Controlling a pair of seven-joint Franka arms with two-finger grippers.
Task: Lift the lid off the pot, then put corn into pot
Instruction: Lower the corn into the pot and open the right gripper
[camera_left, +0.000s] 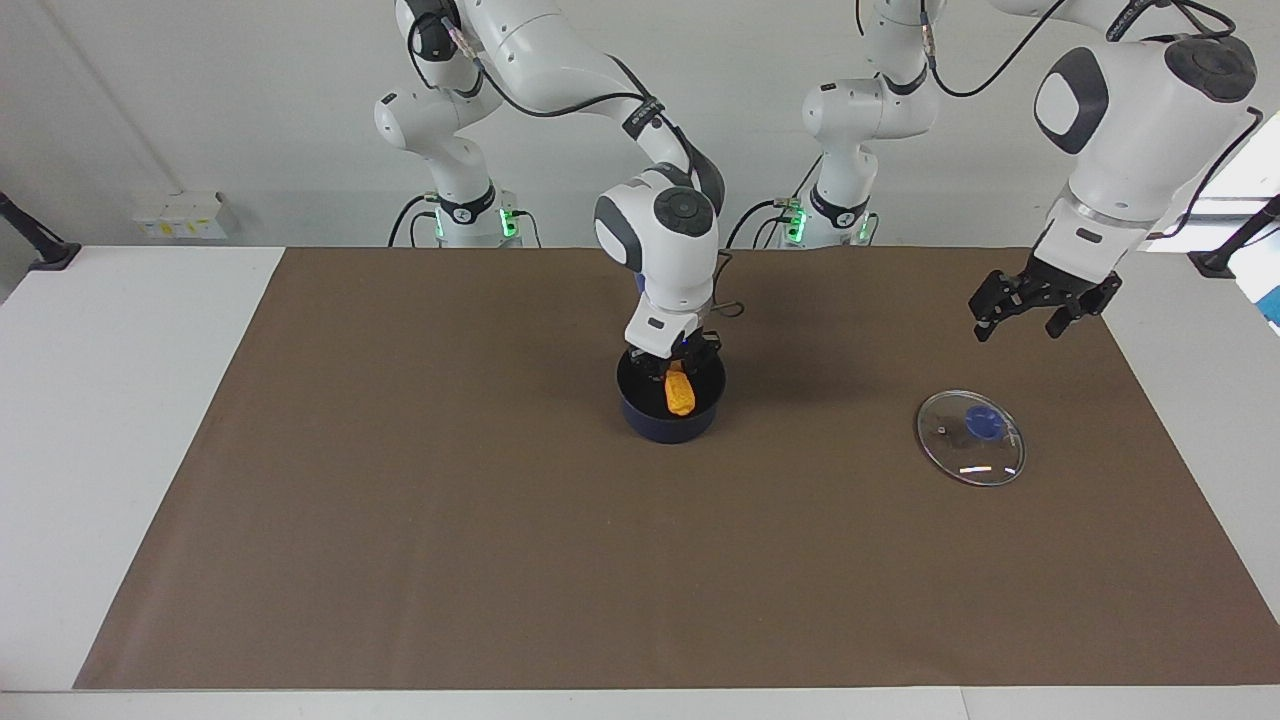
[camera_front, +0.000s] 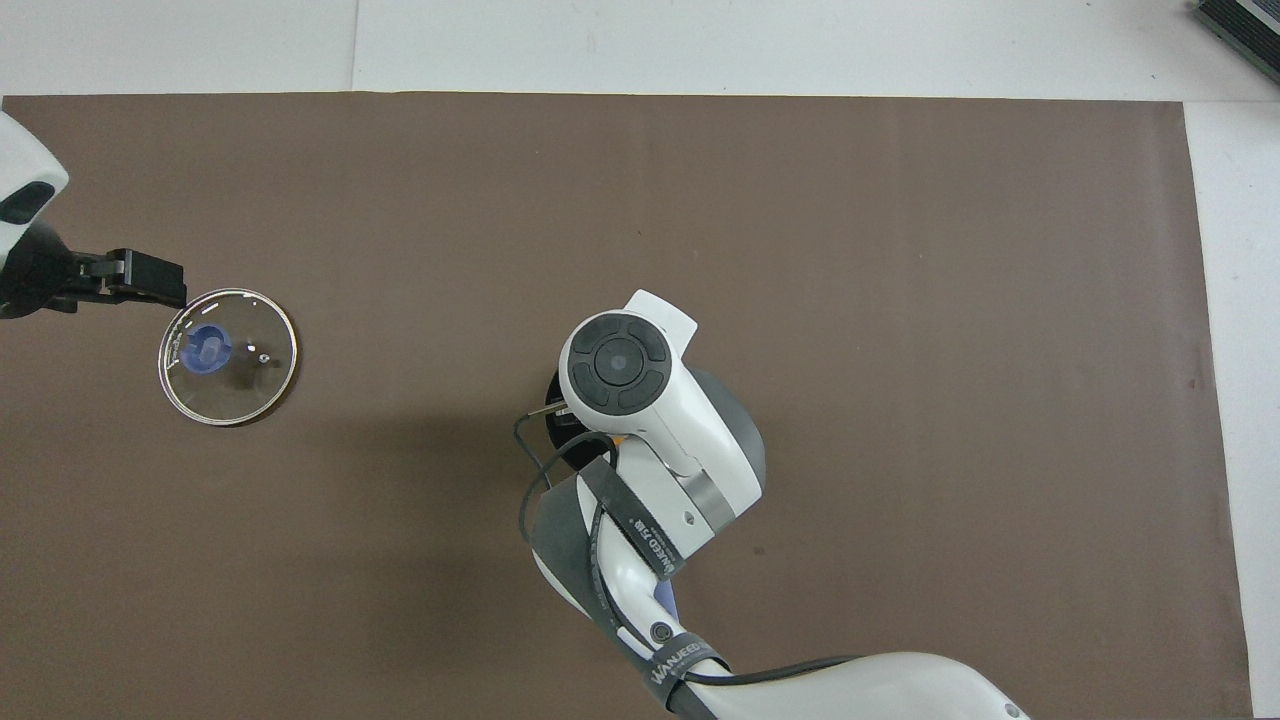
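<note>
over the pot (camera_left: 670, 410), right claw (camera_left: 679, 362) gripping corn (camera_left: 680, 393), pot hidden overhead, left claw (camera_left: 1040, 310) open

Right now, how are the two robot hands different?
The right tool is shut on the corn, while the left tool is open and holds nothing. The right tool is low, at the pot, dangling the corn into it; the left tool hangs high above the brown mat, near the lid lying flat there. Both are black and point downward.
</note>
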